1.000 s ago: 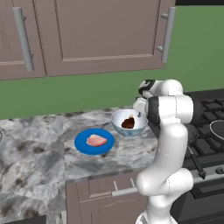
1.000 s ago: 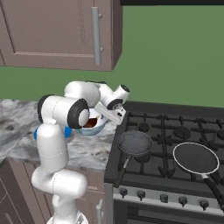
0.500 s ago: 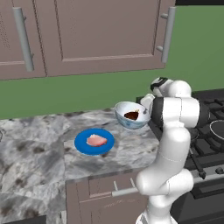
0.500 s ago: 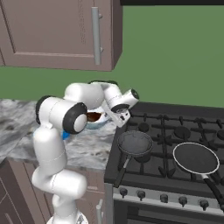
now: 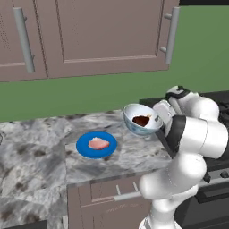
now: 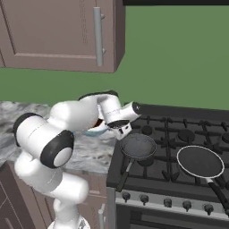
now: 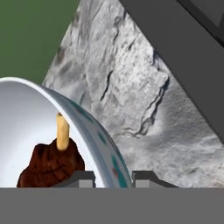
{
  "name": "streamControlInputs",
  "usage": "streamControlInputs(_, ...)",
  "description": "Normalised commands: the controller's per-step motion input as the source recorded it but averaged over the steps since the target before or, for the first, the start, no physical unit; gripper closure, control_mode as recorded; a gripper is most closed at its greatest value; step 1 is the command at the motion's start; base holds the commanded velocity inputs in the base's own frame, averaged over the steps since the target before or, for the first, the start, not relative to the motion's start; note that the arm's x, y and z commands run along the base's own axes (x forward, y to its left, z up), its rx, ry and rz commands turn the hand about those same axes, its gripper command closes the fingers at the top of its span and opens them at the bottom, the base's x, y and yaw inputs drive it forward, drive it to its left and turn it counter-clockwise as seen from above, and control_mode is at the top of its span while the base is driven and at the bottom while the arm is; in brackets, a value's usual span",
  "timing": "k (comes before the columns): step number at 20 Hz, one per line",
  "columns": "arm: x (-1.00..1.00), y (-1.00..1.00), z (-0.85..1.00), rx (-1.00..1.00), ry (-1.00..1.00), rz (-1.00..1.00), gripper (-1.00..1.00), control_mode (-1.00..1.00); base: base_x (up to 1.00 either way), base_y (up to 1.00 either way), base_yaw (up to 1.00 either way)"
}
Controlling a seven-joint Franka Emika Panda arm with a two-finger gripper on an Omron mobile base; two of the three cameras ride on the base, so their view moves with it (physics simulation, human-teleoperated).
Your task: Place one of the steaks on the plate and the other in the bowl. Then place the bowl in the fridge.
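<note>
The bowl [image 5: 140, 120] is up in the air above the grey marbled worktop [image 5: 40, 152], tilted a little, white inside and pale blue-grey outside, with the dark reddish-brown steak [image 5: 142, 120] lying in it; in the hand view a pale bone-like stub stands out of that meat. The pincer [image 7: 112, 178] is clenched on the bowl's rim, 1 fingertip [image 7: 81, 178] inside the wall and the other outside it, the 2 only a narrow gap apart. To the left of the bowl, apart from it, the blue plate [image 5: 83, 147] rests flat on the worktop with the pale pink steak [image 5: 98, 143] in its middle. That makes 2 steaks, 1 plate and 1 bowl. The worktop runs along a green wall [image 5: 89, 94], with brown wall cabinets [image 5: 98, 36] with long grey bar handles above it and brown drawers under its front edge. On the right, touching the worktop's end, stands a black stove [image 6: 179, 179] with a row of knobs along its front; 2 black frying pans sit on its grates, the smaller pan [image 6: 136, 146] near the bowl and the larger pan [image 6: 200, 162] farther right.
</note>
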Motion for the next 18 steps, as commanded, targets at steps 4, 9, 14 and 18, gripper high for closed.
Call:
streamControlInputs(4,-0.8,0.0,0.39,-0.03,0.02,-0.13,1.0,-1.0,0.0,0.0,0.0)
streamControlInputs(9,-0.63,-0.16,0.32,-0.13,0.09,-0.04,1.0,-1.0,0.0,0.0,0.0)
streamControlInputs(14,-0.55,-0.05,0.36,-0.18,0.13,-0.07,1.0,-1.0,0.0,0.0,0.0)
streamControlInputs(18,-0.56,-0.04,0.25,-0.06,0.11,-0.06,1.0,-1.0,0.0,0.0,0.0)
